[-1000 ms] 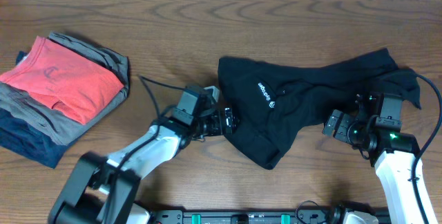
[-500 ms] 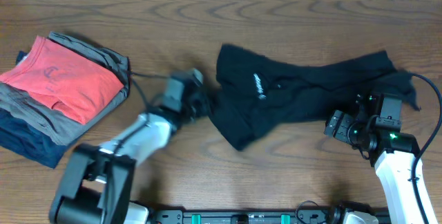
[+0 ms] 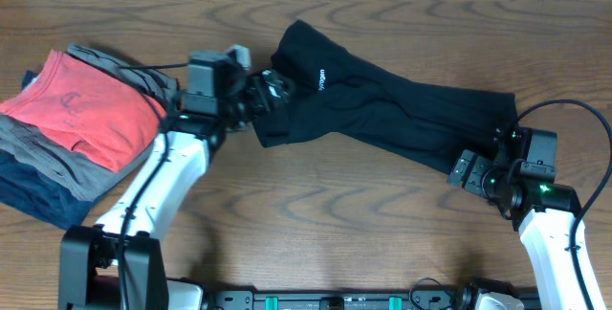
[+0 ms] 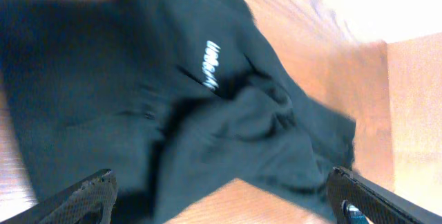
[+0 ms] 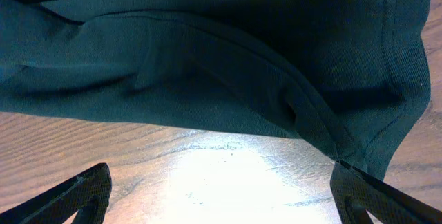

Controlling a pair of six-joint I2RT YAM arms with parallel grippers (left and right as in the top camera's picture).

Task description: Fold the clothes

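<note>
The soft black short-sleeved polo shirt (image 3: 382,109) lies stretched out, rumpled, no fold made yet; left gripper (image 3: 269,92) and right gripper (image 3: 467,171) both spread

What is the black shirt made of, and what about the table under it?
The black shirt looks like soft, matte knit cloth, maybe cotton or a blend: it wrinkles, drapes loosely and has stitched hems. The table looks like wood or a wood-look laminate. It is brown with wavy grain lines and has a slight sheen where light reflects.
</note>
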